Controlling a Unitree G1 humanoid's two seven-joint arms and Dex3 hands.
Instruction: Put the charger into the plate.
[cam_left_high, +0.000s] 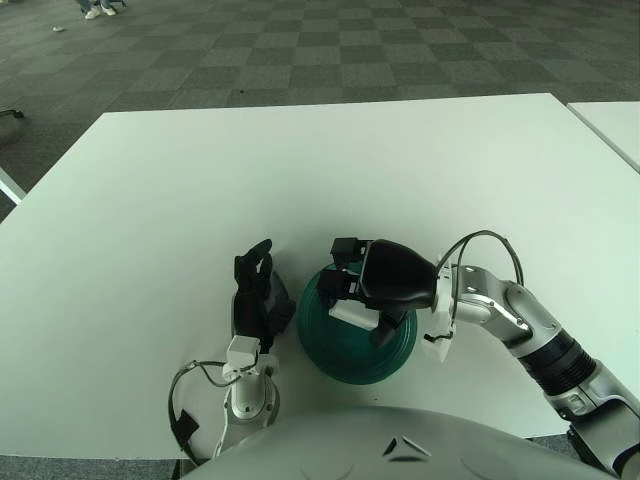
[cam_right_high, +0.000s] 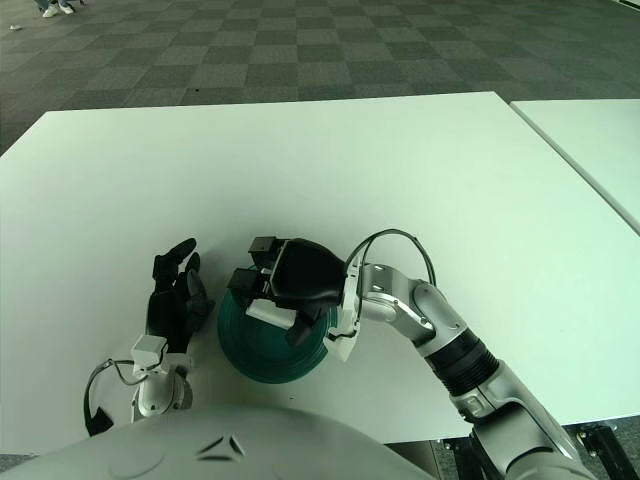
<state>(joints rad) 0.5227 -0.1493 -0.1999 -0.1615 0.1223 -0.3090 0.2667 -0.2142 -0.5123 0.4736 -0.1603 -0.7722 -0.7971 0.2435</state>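
The charger (cam_left_high: 355, 314) — a small white block — is sitting in the grip of your right hand (cam_left_high: 375, 285), directly over the green plate (cam_left_high: 340, 350) at the near edge of the white table (cam_left_high: 320, 170). The dark fingers are curling around it, with the block showing just below the fingertips in both views. You cannot tell from here whether it is touching the plate's surface or hanging just above it.

Your left hand (cam_left_high: 255, 300) is showing just to the left of the plate, fingers relaxed and pointing toward the far side, holding nothing.

By my reading, you are most of the way through: the pickup and the carry are done, and the charger is lined up over the dish. What is left — judging only from how things lie — is the release: lowering if needed, spreading the fingers, and lifting the hand clear so the block is lying inside the rim
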